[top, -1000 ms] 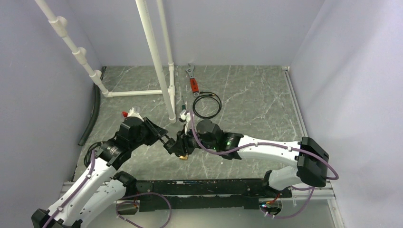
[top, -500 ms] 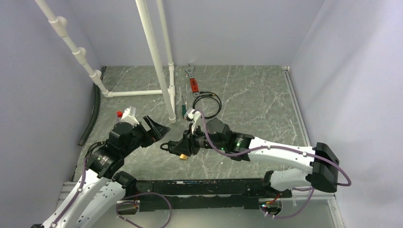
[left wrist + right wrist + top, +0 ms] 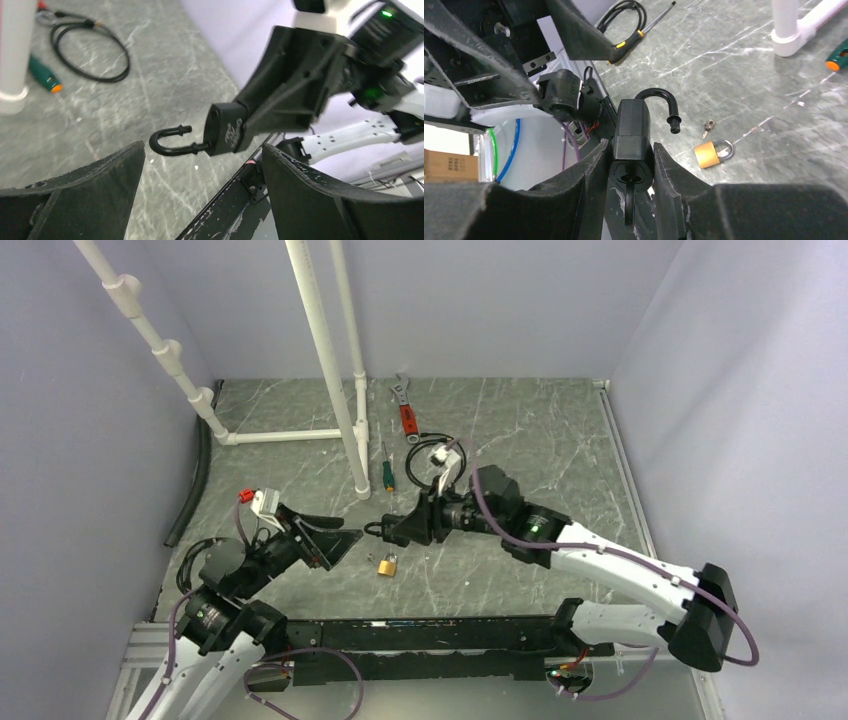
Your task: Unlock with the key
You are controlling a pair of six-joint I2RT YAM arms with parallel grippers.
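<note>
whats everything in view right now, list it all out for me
black padlock: 1, black, shackle open, held off the table
brass padlock: 1, gold, on the table under the grippers
small key: 1, dark, on the table beside the brass padlock
screwdriver: 1, green handle, by the pipe foot
adjustable wrench: 1, red handle, far middle
cable: 1, black loop, near the wrench
hose: 1, black, along the left wall
PVC pipes: several, white, far left
left gripper: 1, black, open, facing the black padlock
right gripper: 1, black, shut on the black padlock
</note>
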